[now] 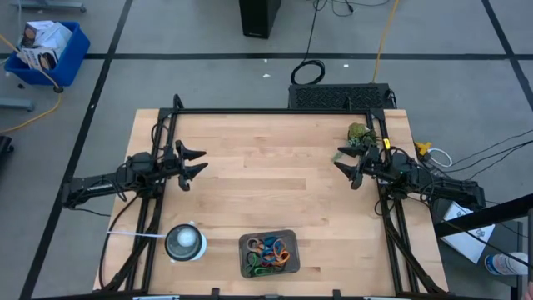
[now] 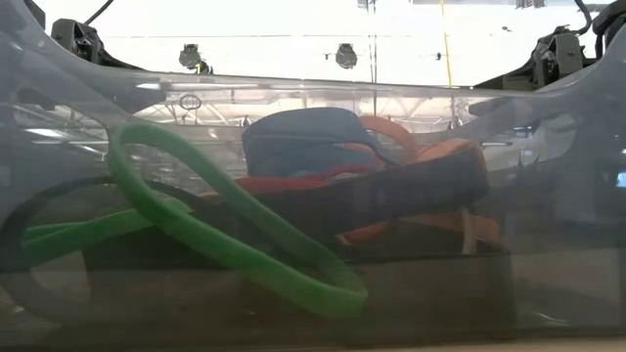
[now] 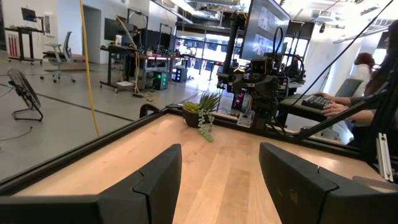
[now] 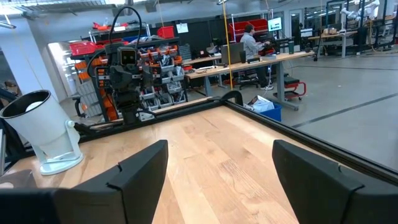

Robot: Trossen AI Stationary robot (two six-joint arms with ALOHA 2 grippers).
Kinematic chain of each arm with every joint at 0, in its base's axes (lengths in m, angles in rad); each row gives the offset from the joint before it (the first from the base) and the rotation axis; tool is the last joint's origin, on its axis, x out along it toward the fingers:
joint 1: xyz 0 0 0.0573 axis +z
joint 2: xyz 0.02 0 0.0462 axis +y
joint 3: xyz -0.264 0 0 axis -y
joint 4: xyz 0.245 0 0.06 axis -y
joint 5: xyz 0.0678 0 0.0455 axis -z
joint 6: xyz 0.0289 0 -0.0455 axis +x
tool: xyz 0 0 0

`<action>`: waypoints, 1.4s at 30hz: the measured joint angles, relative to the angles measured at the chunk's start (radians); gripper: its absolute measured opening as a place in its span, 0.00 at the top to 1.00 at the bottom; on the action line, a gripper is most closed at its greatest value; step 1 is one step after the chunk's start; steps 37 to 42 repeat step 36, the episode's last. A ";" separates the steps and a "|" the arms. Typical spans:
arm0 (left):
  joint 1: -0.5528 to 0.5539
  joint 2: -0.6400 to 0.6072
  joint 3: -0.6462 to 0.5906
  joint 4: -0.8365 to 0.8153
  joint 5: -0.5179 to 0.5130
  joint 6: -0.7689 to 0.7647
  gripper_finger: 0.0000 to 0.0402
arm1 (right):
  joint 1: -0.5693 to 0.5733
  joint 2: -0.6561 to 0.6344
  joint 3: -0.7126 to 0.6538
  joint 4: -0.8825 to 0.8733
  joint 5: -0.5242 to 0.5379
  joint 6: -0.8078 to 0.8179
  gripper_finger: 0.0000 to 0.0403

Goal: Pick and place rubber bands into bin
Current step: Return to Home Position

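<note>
The one wooden table (image 1: 275, 187) fills the middle of the high view, bare between the two arms. The left gripper (image 1: 200, 162) sits at middle left and the right gripper (image 1: 344, 165) at middle right, both with fingers spread and holding nothing. One blue crate (image 1: 52, 52) stands on the floor at upper left. One dark bin (image 1: 242, 250) lies at bottom centre, and one round white object (image 1: 184, 242) is just left of it. One small plant (image 1: 360, 132) sits beside the right gripper. The rubber bands (image 1: 271, 252) are heaped inside the bin, too tangled to count.
</note>
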 joint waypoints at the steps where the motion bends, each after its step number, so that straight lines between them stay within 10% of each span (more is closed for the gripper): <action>1: 0.000 0.000 0.000 0.000 0.000 0.000 0.44 | 0.000 0.000 0.000 0.000 0.000 0.000 0.29; 42: 0.000 0.000 0.000 0.000 0.000 0.000 0.44 | 0.000 0.000 0.000 0.000 0.000 0.000 0.29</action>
